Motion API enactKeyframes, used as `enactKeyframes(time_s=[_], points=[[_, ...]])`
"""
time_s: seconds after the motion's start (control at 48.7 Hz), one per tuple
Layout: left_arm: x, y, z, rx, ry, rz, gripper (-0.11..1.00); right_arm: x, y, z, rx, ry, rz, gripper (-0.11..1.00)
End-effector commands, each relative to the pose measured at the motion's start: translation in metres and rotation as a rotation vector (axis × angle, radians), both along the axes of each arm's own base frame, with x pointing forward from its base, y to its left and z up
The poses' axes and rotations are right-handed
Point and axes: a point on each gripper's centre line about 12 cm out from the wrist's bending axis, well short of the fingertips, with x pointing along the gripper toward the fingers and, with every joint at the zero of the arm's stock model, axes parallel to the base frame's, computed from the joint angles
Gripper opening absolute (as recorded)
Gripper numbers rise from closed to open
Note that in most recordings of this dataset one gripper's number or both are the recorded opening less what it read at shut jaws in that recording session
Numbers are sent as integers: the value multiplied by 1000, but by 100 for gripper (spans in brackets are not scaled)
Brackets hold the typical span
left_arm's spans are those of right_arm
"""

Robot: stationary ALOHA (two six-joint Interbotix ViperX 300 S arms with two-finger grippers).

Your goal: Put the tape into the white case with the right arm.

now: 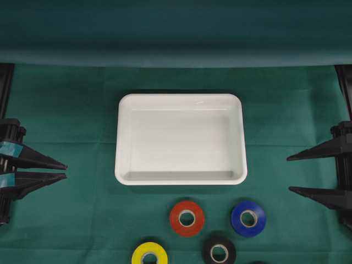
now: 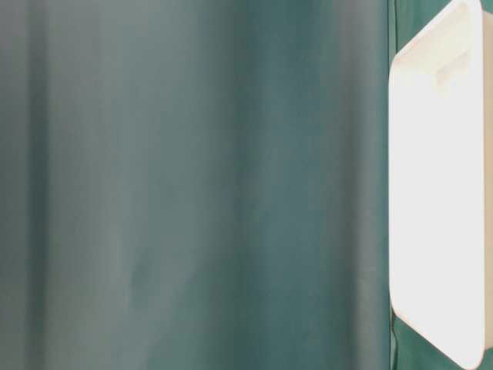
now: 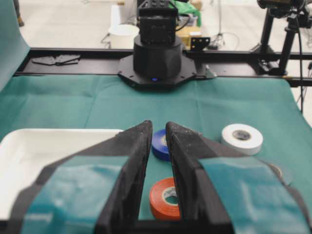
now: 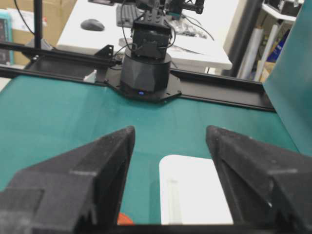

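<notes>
Cloth: green fabric (image 1: 71, 110) covers the whole table and rises as a backdrop at 12 o'clock in the overhead view.
White case: the glossy tray (image 1: 180, 138) sits at the centre of the overhead view, flat on the cloth, nothing inside it; the table-level view shows much of its inside and rim (image 2: 439, 193) at 3 o'clock.
Left gripper: at 9 o'clock overhead (image 1: 65, 170), prongs pointing toward the case, teal strips on its fingers; in its own wrist view (image 3: 157, 127) the tips stand nearly together with a thin slit between them, holding nothing.
Right gripper: at 3 o'clock overhead (image 1: 289, 174), prongs pointing toward the case and well apart from it; its wrist view (image 4: 169, 134) shows the prongs spread with a wide gap, nothing between them.
Red tape: roll (image 1: 187, 218) lies flat at 6 o'clock, just below the case's near rim.
Blue tape: roll (image 1: 248, 218) lies at 5 o'clock, beside the red one toward the right gripper.
Black tape: roll (image 1: 219, 252) lies between and below red and blue, near the frame's bottom edge.
Yellow tape: roll (image 1: 149, 254) lies at 7 o'clock, cut by the bottom edge.
White tape: roll (image 3: 242, 138) shows only in the left wrist view, at 3 o'clock past the blue roll.
</notes>
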Motion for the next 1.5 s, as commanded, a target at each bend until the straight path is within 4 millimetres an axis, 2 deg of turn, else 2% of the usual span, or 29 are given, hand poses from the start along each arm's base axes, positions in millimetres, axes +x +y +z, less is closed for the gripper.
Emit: enactKeyframes(time_s=[0.0, 0.041, 0.103, 0.164, 0.267, 0.698, 0.904, 0.986, 1.089, 1.171, 1.335, 1.479], points=[[2, 0, 7, -1, -20, 3, 24, 2, 1, 2, 3, -5, 3, 24], [2, 0, 7, -3, -20, 4, 23, 1, 0, 0, 0, 0, 1, 22], [2, 0, 7, -9, -18, 4, 8, 0, 0, -3, -1, 6, 0, 9], [2, 0, 4, -13, -11, 3, 1, -1, 0, -5, 0, 9, -1, -1], [1, 0, -3, -26, 14, 3, 0, -3, 0, -9, 0, 14, -1, -9], [-24, -6, -36, -28, 143, -34, 0, -13, 0, -22, 2, 40, 0, -10], [-31, -9, -39, -29, 185, -56, 0, -11, 0, -24, 8, 54, 0, -9], [-32, -9, -40, -29, 194, -55, 0, -12, 0, -25, 8, 57, 0, -2], [-33, -9, -43, -28, 208, -56, 0, -11, 0, -27, 9, 74, 0, 14], [-34, -9, -45, -29, 214, -56, 0, -11, 0, -28, 11, 94, -2, 34], [-35, -9, -51, -29, 228, -55, 0, -11, 0, -29, 14, 101, -2, 82], [-37, -9, -59, -29, 252, -54, 0, -12, 0, -36, 14, 132, -1, 84]])
